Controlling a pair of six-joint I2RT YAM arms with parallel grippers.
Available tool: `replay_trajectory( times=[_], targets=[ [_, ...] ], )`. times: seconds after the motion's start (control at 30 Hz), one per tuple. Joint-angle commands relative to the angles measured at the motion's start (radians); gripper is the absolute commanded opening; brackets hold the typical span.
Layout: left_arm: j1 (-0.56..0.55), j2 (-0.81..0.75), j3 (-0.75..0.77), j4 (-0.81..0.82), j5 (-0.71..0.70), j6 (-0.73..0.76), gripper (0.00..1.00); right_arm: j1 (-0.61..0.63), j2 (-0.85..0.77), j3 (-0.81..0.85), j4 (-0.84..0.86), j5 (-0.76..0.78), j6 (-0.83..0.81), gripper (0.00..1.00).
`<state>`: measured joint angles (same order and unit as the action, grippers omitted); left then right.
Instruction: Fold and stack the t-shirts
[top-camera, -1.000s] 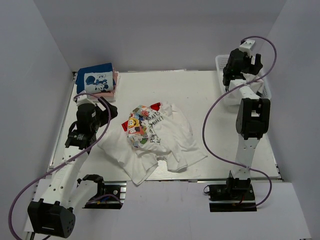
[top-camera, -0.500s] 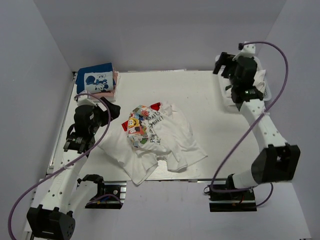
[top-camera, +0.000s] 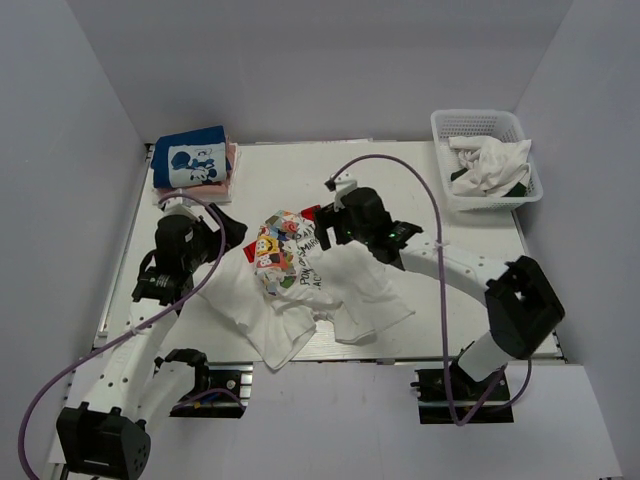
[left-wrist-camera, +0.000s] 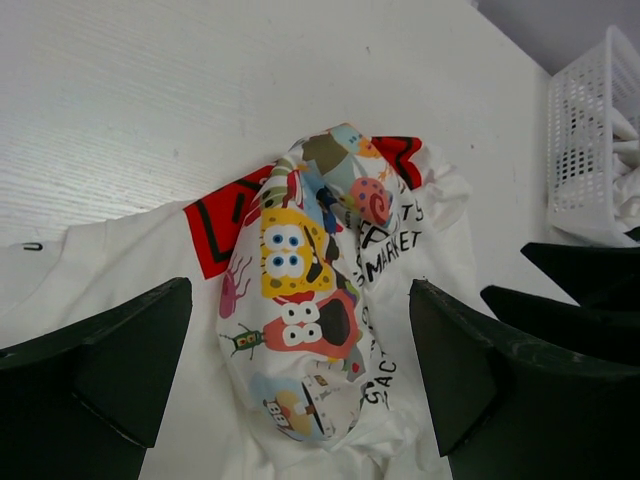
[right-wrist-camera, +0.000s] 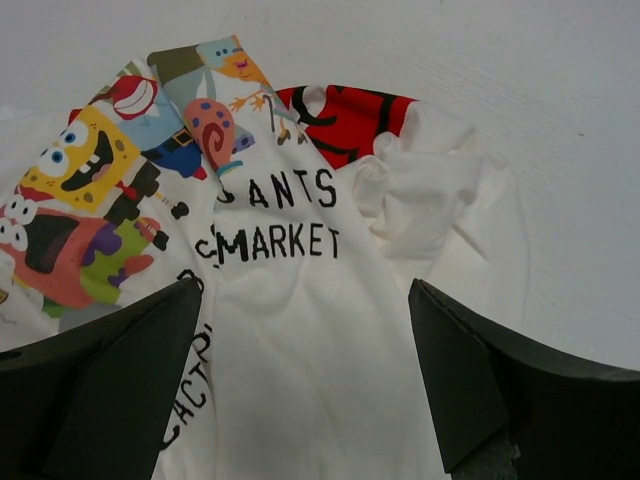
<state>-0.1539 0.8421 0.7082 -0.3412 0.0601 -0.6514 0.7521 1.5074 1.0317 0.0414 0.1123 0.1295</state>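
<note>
A crumpled white t-shirt with colourful cartoon prints (top-camera: 300, 275) lies in the middle of the table. My left gripper (top-camera: 232, 232) hovers open at its left edge, with the cartoon patch (left-wrist-camera: 300, 260) between its fingers (left-wrist-camera: 100, 370). My right gripper (top-camera: 330, 226) hangs open over the shirt's far right part, above the black lettering (right-wrist-camera: 280, 240) and plain white cloth. Neither gripper holds anything. A folded blue t-shirt with a mouse panel (top-camera: 190, 160) tops a stack at the back left, with a pink one (top-camera: 232, 158) under it.
A white mesh basket (top-camera: 440, 130) stands at the back right, also seen in the left wrist view (left-wrist-camera: 590, 140). It holds a bunched white shirt (top-camera: 492, 162) and some dark green cloth (top-camera: 459, 176). Grey walls close in the table on three sides.
My right arm has swung from the basket at the back right down to the middle, over the printed shirt. The left gripper has barely shifted.
</note>
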Motion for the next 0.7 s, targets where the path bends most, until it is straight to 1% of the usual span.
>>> replay_trajectory(
  times=[0.0,0.03,0.1,0.13,0.17,0.2,0.3,0.33,0.47,0.5,0.57,0.6,0.63,0.67],
  targets=[
    [-0.003,-0.006,-0.021,-0.009,-0.009,-0.014,1.00,0.041,0.082,0.102,0.002,0.082,-0.024,0.90],
    [-0.003,0.003,-0.021,-0.009,-0.009,-0.014,1.00,0.052,0.130,0.110,0.003,0.076,-0.024,0.90],
    [-0.003,0.003,-0.021,-0.009,-0.009,-0.014,1.00,0.096,0.152,0.122,0.017,0.035,-0.033,0.90],
    [-0.003,0.003,-0.021,-0.009,-0.019,-0.014,1.00,0.108,0.152,0.119,0.043,0.006,-0.042,0.90],
    [-0.003,0.003,-0.021,-0.022,-0.037,-0.027,1.00,0.143,0.151,0.107,0.052,-0.006,-0.053,0.90],
    [-0.003,0.003,-0.012,-0.047,-0.048,-0.027,1.00,0.174,0.149,0.099,0.070,-0.051,-0.073,0.90],
    [-0.003,-0.027,-0.022,-0.074,-0.094,-0.051,1.00,0.231,0.145,0.067,0.104,-0.095,-0.102,0.90],
    [-0.003,-0.028,-0.023,-0.091,-0.123,-0.075,1.00,0.271,0.145,0.061,0.110,-0.102,-0.119,0.90],
    [-0.003,-0.080,-0.052,-0.102,-0.144,-0.097,1.00,0.325,0.162,0.039,0.163,-0.197,-0.123,0.90],
    [-0.003,-0.095,-0.062,-0.102,-0.144,-0.097,1.00,0.335,0.181,0.053,0.161,-0.194,-0.122,0.90],
    [-0.003,-0.107,-0.062,-0.113,-0.144,-0.108,1.00,0.345,0.235,0.102,0.120,-0.119,-0.125,0.90],
    [-0.003,-0.107,-0.062,-0.113,-0.144,-0.108,1.00,0.351,0.299,0.138,0.083,-0.081,-0.157,0.90],
    [-0.003,-0.118,-0.062,-0.125,-0.144,-0.108,1.00,0.351,0.316,0.154,0.062,-0.056,-0.157,0.90],
    [-0.003,-0.118,-0.062,-0.134,-0.155,-0.108,1.00,0.354,0.333,0.178,0.051,0.004,-0.159,0.90]
  ],
)
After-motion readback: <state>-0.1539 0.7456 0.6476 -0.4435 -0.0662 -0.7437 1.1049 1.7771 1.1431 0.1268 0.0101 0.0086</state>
